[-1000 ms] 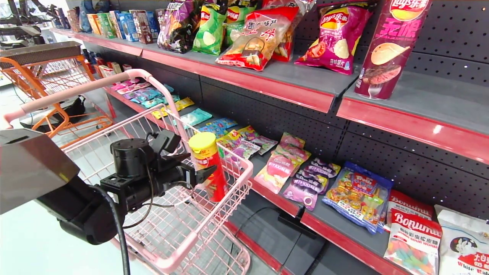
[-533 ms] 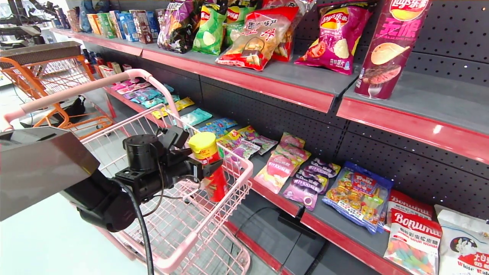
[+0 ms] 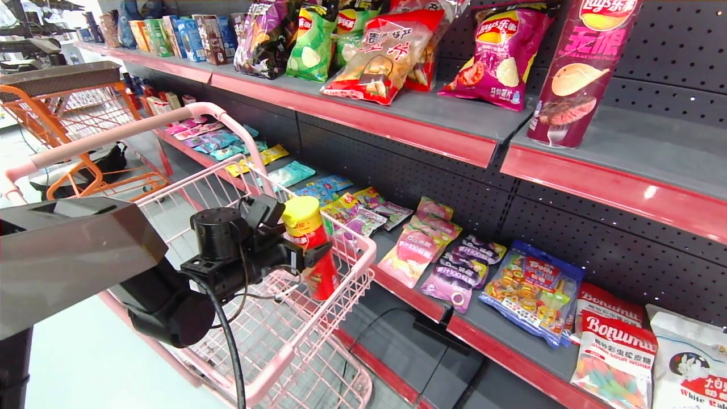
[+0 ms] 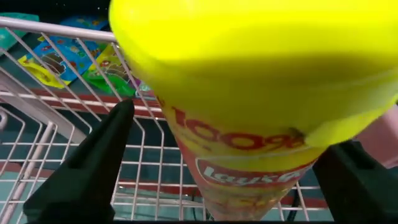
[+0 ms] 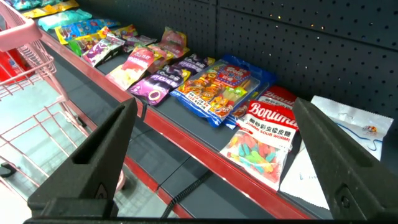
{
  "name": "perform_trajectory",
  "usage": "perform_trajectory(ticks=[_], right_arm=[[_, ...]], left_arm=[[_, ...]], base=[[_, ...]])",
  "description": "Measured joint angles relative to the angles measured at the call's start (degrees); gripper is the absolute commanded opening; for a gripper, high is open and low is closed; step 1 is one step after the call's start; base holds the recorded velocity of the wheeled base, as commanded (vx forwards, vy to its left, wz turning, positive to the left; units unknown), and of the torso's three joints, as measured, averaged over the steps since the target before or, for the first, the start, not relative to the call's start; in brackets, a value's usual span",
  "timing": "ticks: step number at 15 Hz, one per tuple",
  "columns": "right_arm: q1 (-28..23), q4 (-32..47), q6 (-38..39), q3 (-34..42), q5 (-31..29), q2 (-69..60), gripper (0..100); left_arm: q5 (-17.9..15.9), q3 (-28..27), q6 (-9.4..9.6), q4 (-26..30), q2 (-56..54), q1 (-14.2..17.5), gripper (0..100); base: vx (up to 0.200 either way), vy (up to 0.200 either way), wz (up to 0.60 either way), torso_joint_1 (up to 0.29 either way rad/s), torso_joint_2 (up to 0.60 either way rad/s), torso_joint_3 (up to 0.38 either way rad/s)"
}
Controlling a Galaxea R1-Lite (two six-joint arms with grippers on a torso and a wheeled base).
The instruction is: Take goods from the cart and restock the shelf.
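Chip can (image 3: 306, 224): glossy printed body, smooth yellow plastic lid. Cart (image 3: 368, 250): pink coated metal wire, smooth satin finish. Shelf (image 3: 454, 111): matt grey boards, glossy red edge strips, matt dark perforated back panel. Candy bags (image 3: 414, 255): shiny plastic film. Left gripper (image 3: 306, 243): matt black plastic.

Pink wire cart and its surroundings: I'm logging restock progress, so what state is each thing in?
Red cylindrical chip can with yellow lid: upright in cart, lid on.
Pink wire cart: standing beside grey-and-red shelf, holding the can.
Left pincer: open, fingers straddling the can.
Right pincer: open, empty.
Tall purple chip can: upright on the shelf's upper level.
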Motion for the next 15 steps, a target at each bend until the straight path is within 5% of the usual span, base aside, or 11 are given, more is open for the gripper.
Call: perform_trajectory(ticks=[5,15], right_arm=[[0.0,0.0,-0.01,0.0,-0.07,0.0,100],[0.0,0.0,-0.01,0.0,-0.07,0.0,100]], left_arm=[[0.02,3.63,-0.17,-1.69,-3.17,0.82,100],[1.72,2.58,0.09,-3.12,0.15,-0.88,100]], base=[[0.0,0.0,0.0,0.0,0.0,0.0],[0.0,0.0,0.0,0.0,0.0,0.0]])
